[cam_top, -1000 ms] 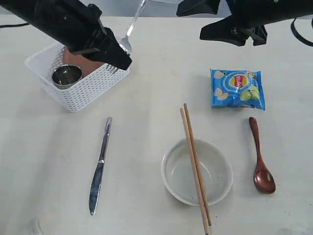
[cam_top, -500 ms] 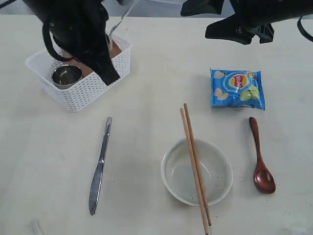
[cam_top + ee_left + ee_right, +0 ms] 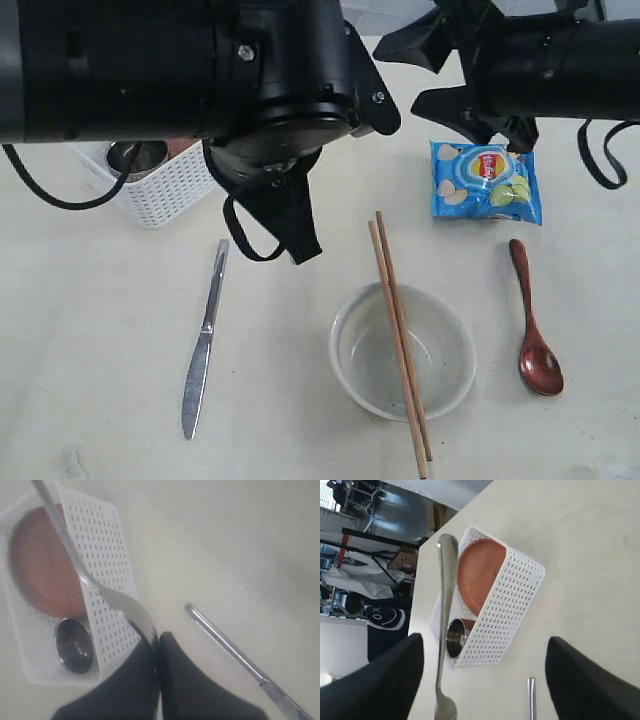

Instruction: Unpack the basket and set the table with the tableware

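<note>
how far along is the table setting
Done: the knife, the bowl with the chopsticks laid across it, and the spoon are out on the table. In hand: the left fingers are shut on the fork, held above the table. Left: set the fork down, then take out the cup and plate that sit in the basket.

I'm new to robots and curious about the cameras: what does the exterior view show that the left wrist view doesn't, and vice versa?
Only the exterior view: the bowl with chopsticks across it, the wooden spoon and the chips bag. Only the left wrist view: the left gripper shut on the fork. Both: the basket, the steel cup in it and the knife on the table.
</note>
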Robot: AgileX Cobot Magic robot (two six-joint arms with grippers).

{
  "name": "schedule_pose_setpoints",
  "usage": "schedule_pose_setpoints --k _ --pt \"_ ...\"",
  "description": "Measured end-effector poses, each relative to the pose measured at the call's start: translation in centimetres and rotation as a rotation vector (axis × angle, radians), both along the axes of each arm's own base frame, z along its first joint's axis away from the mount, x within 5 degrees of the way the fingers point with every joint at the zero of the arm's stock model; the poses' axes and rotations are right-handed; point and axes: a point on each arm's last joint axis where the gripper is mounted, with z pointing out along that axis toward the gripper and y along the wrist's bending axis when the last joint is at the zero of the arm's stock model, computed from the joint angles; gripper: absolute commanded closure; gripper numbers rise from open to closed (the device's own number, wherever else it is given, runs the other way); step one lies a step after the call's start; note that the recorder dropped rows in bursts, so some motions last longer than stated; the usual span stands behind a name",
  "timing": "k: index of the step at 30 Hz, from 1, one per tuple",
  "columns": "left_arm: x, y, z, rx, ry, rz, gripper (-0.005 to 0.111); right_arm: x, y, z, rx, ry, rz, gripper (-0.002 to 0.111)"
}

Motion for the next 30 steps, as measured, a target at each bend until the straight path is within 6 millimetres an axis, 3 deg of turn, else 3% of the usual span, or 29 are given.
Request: schedule_pose_setpoints --k 8,15,25,30 --pt "0.0 -0.4 0.0 -0.058 -0.004 0.001 0.107 -0.9 2.8 -0.1 -0.028 -0.041 -0.002 0.043" --pt "0.1 -0.9 0.0 -0.098 -0.010 -0.027 0.107 -0.3 3.2 -1.1 -0.062 -0.018 -0.023 0.043" --pt "0.1 -1.5 0.0 -0.177 -0.014 -0.032 0.107 1.5 4.1 0.1 -0.041 -0.054 -0.021 0.043" --pt "0.2 -1.8 0.1 -0.215 -0.020 -0.028 0.107 1.8 4.2 -0.5 -0.048 -0.037 -0.021 0.043"
